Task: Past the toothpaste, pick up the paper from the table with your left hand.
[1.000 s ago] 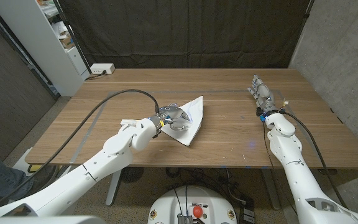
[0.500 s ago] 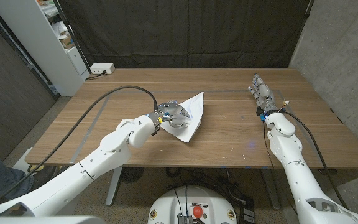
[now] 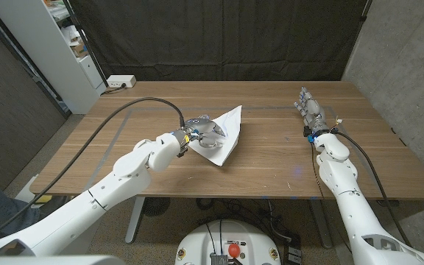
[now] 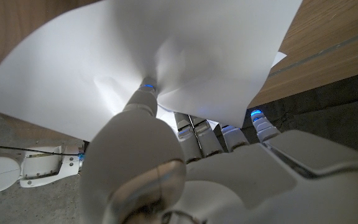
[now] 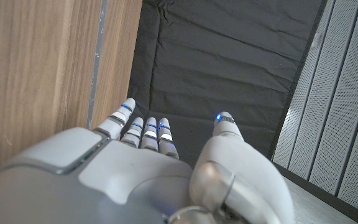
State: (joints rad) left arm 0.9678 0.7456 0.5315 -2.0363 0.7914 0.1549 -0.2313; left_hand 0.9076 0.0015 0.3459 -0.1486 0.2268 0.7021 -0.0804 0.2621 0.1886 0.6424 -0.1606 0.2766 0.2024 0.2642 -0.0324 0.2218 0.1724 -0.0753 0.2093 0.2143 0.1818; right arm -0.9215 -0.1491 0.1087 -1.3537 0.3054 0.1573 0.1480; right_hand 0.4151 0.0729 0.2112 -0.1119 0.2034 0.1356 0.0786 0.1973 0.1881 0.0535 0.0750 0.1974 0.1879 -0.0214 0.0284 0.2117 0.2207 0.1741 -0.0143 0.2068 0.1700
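Note:
A white sheet of paper [image 3: 227, 132] is bent and lifted near the middle of the wooden table [image 3: 271, 158], one corner pointing up. My left hand [image 3: 203, 135] grips it from the left side. In the left wrist view the thumb and fingers of the left hand [image 4: 185, 162] pinch the paper [image 4: 185, 56], which folds around the thumb tip. My right hand [image 3: 309, 110] stands at the table's far right with fingers stretched and apart, holding nothing. In the right wrist view the right hand [image 5: 148, 168] has nothing in it.
A white shelf unit [image 3: 65, 44] stands at the back left, with a power strip [image 3: 120, 82] on the table beside it. A black curtain [image 3: 219, 37] hangs behind the table. A black cable [image 3: 124, 121] runs along my left arm above the table.
My left hand has moved slightly up with the paper, and the sheet has risen and tilted more off the table. The right hand has not moved.

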